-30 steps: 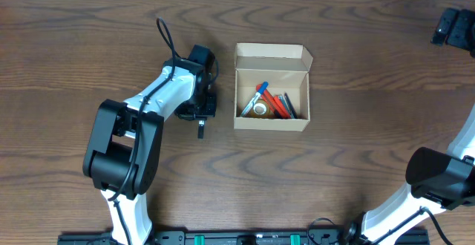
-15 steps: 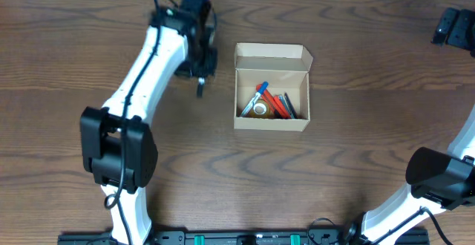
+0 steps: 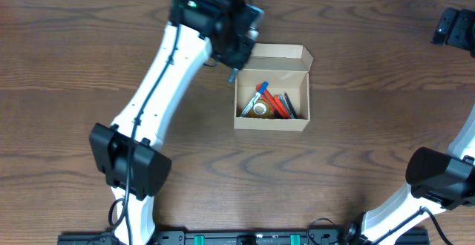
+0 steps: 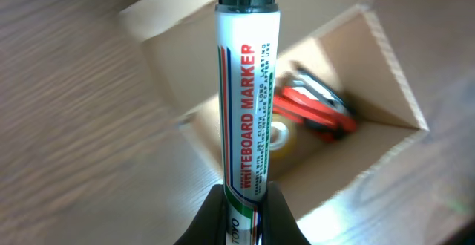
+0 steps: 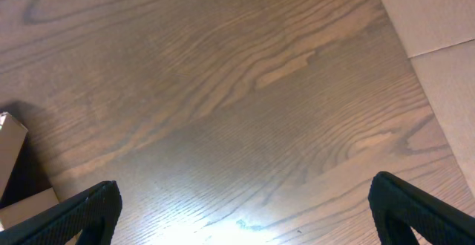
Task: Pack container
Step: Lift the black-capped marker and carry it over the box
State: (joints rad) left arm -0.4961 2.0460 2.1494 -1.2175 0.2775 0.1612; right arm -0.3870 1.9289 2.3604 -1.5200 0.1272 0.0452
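Holds a whiteboard marker [image 4: 249, 111] tight in the left gripper [image 4: 245, 217] above the 10 o'clock corner of the open container [image 3: 272, 123], label readable from the left wrist only, with overhead placing the container near the middle of the wooden table [image 5: 223, 89] and the right gripper [image 5: 245, 204], fingers apart, toward 2 o'clock.

container [image 3: 272, 56] – matt cardboard; marker [image 4: 247, 104] – glossy plastic

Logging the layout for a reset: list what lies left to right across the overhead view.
Left arm's dark joint housing → container → right gripper. Left out: the left gripper, jaws shut on a whiteboard marker, since it overlaps the container's left edge.
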